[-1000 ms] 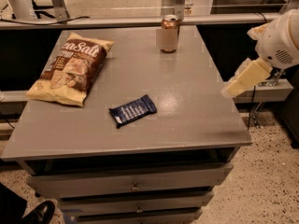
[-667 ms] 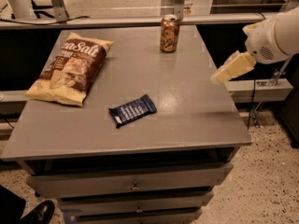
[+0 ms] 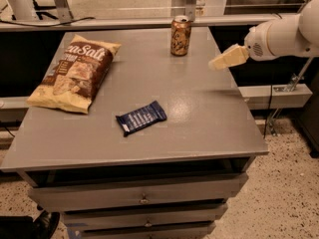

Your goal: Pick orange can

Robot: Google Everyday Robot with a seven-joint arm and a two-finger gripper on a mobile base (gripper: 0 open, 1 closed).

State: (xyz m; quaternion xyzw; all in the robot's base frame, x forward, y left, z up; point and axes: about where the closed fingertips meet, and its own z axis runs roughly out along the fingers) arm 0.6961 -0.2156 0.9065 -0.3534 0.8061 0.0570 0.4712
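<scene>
The orange can (image 3: 180, 36) stands upright near the far edge of the grey table (image 3: 199, 118), right of its middle. It has an orange-brown body with pale swirls and a silver top. My gripper (image 3: 219, 61), cream-coloured on a white arm, hangs over the table's right side. It is to the right of the can and a little nearer, clear of it and holding nothing.
A brown and yellow chip bag (image 3: 75, 72) lies flat at the table's left. A dark blue snack bar (image 3: 141, 117) lies near the middle. Drawers (image 3: 139, 199) sit under the tabletop. A rail and metal posts (image 3: 189, 4) run behind the table.
My gripper has moved down and leftward from the table's right edge toward the can. The can, chip bag and snack bar have stayed where they were.
</scene>
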